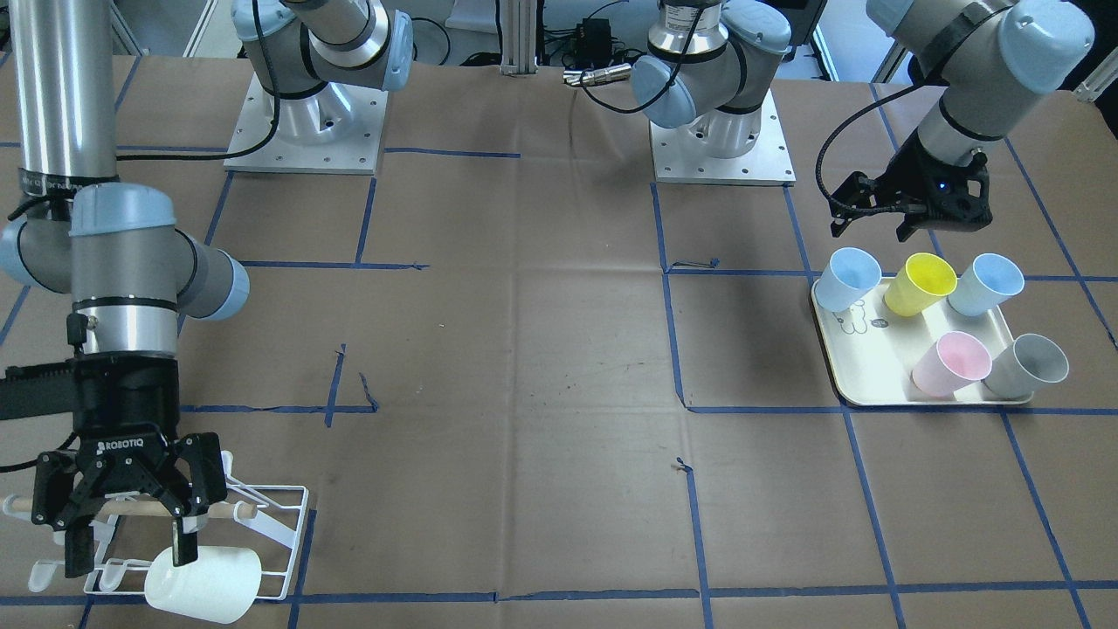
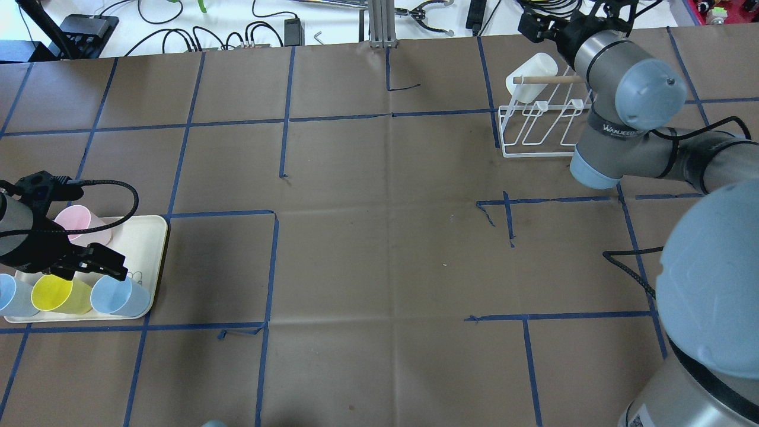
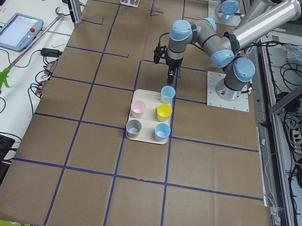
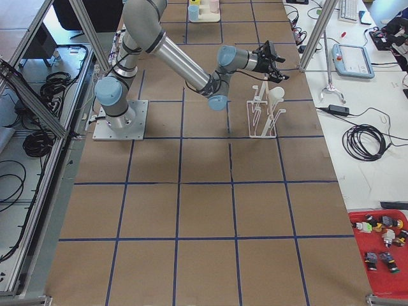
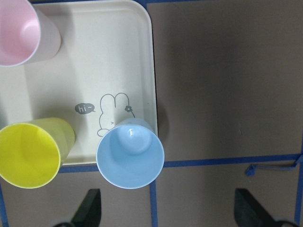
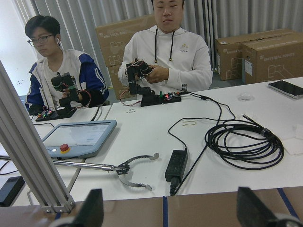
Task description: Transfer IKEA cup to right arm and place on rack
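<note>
Placement looks done from across the desk [image 1: 524,367]: the white cup [image 1: 203,584] lies tipped on the prongs of the rack [image 1: 300,533], and your right hand [image 1: 131,559] hangs over it, fingers spread, both tips well clear of the cup's wall, gripping nothing. Overhead, your left hand [image 2: 95,264] hovers above the cream tray [image 2: 142,237] of coloured cups, well apart from the rack. Its wrist camera shows both fingers wide apart over the light-blue cup [image 5: 130,160], and the right wrist camera shows nothing between its tips; I'd judge you next draw the right hand, already clear of the prongs, back away from the rack, without nudging the cup.
</note>
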`<action>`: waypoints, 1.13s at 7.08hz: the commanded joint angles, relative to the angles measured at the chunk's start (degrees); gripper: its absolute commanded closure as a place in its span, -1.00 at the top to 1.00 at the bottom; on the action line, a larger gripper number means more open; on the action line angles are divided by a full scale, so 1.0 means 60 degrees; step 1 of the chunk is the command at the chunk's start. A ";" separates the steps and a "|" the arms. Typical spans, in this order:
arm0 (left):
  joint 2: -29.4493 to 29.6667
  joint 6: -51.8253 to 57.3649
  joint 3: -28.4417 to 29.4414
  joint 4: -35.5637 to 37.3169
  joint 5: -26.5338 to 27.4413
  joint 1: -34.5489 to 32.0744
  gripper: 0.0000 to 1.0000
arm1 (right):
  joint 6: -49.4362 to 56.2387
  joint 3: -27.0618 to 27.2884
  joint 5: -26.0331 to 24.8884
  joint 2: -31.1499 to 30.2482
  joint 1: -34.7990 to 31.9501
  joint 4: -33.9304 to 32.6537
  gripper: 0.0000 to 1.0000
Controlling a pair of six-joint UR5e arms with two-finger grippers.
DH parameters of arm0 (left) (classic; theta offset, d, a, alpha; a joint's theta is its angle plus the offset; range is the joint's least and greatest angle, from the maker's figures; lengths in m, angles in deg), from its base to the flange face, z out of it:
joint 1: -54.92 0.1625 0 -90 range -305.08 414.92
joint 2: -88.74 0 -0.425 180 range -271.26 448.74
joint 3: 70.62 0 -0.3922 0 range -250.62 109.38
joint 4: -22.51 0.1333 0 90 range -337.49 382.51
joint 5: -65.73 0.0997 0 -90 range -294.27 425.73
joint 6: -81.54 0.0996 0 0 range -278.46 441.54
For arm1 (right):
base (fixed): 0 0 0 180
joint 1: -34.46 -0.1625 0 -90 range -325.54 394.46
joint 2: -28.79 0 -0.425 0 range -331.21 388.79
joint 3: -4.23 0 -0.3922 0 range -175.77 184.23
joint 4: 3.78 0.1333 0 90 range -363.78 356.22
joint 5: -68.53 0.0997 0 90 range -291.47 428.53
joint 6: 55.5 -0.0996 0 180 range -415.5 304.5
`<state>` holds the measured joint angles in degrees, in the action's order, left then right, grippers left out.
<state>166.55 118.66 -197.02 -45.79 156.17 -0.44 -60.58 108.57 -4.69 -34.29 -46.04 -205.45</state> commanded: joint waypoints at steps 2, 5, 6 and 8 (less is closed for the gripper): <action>0.0287 -0.0005 -0.1517 0.1884 0.0014 0.0028 0.97 | -0.0482 0.0377 0.0001 -0.2120 -0.0891 0.1350 1.00; 0.0743 0.0009 -0.1755 0.2667 0.0073 0.0028 0.97 | -0.3346 0.1797 0.0001 -0.3679 -0.1757 0.1533 1.00; 0.0743 0.0010 -0.1741 0.2682 0.0073 0.0043 0.97 | -0.4648 0.1974 -0.0014 -0.3725 -0.2093 0.1068 0.99; 0.0860 -0.0005 -0.1653 0.2697 0.0088 0.0043 0.66 | -0.7880 0.2252 -0.0771 -0.3711 -0.2694 0.0684 0.99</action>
<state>171.28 118.66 -207.22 -29.71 156.66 -0.20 -96.08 120.88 -6.62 -56.49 -60.15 -199.81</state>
